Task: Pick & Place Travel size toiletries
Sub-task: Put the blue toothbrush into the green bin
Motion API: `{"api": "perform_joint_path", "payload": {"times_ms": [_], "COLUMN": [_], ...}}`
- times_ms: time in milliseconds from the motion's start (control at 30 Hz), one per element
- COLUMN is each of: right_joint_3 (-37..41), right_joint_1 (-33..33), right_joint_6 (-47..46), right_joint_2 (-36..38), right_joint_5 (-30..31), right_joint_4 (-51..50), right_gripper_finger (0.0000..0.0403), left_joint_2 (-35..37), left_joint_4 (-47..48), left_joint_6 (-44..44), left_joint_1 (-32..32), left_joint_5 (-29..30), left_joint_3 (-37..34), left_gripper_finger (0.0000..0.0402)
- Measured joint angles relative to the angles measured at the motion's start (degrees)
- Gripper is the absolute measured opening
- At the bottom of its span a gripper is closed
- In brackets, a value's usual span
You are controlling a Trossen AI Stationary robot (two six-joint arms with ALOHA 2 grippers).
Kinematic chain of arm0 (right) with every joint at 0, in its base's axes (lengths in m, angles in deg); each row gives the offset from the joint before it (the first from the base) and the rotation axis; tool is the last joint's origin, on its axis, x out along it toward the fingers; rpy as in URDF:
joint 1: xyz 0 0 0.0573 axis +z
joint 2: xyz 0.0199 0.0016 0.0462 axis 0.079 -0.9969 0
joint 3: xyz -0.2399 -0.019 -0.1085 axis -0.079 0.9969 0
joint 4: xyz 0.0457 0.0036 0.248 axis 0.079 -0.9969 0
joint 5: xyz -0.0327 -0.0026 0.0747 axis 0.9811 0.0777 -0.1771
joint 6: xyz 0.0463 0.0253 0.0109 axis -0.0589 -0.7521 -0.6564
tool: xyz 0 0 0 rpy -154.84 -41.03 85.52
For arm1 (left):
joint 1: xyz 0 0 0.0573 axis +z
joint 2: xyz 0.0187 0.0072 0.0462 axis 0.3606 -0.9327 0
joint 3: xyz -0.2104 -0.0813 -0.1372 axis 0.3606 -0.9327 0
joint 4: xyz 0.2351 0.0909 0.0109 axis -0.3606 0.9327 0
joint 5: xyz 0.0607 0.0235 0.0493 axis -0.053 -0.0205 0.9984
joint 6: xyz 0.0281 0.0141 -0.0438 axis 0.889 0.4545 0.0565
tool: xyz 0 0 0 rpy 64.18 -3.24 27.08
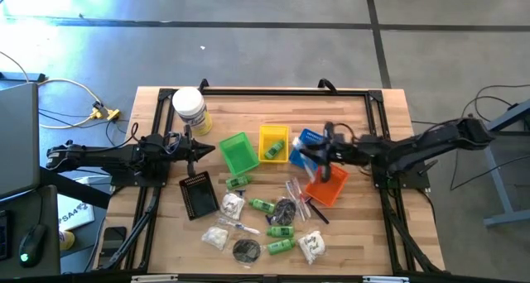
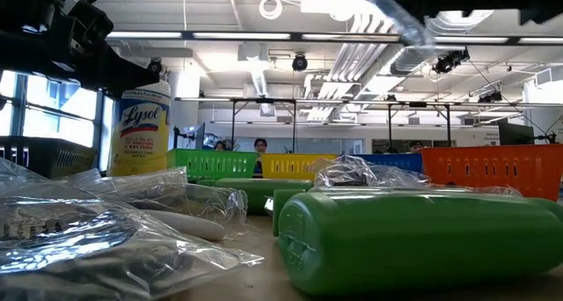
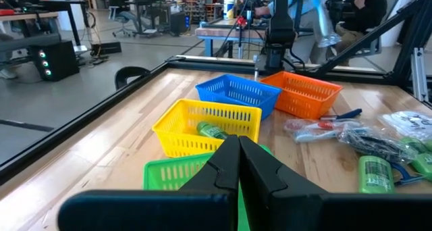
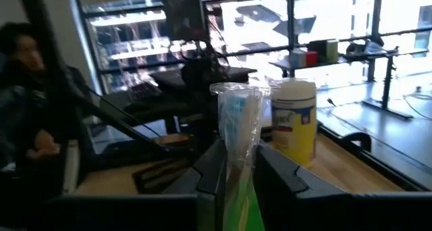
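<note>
Two dark, matte-black jointed arms built of blocky housings and slim links, each ending in a gripper, the left gripper and the right gripper, formed of two black wedge-shaped fingers mounted on a flat black crossbar.

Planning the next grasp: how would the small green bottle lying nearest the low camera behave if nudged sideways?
The small green plastic bottle lies on its side and looks round, so it would probably roll. It seems rigid, unlikely to crumple like the clear crinkled wrappers beside it. Its smooth surface may slip in a claw.
</note>
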Motion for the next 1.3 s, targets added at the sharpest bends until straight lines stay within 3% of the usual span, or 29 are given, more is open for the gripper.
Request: {"api": "perform_joint_path", "payload": {"times_ms": [267,467,733,1033,1300], "right_joint_3": [-18.7,-33.8,-50.6,-61.3,-61.7], "right_joint_1": [-7.4,-12.0,-14.8,-16.4,-16.4], "right_joint_6": [-4.4,-9.2,-13.4,-17.5,-17.8], "right_joint_2": [-17.8,-32.7,-50.1,-63.2,-64.6], "right_joint_5": [-6.3,-15.7,-19.6,-20.5,-16.1], "right_joint_4": [-10.7,-18.1,-22.5,-22.5,-25.9], "right_gripper_finger": [0.0052,0.0052,0.0052,0.0052,0.0052], "left_joint_2": [0.0,0.2,0.2,0.1,0.1], "left_joint_4": [0.0,0.0,0.0,0.6,2.2], "left_joint_6": [-0.2,-0.1,0.0,0.0,0.0], "left_joint_1": [0.0,0.0,0.0,0.0,0.0], "left_joint_5": [-1.4,-8.1,-14.7,-14.7,-14.7], "left_joint_3": [0.0,2.5,3.7,3.7,3.7], "left_gripper_finger": [0.0,0.0,0.0,0.0,0.0]}}
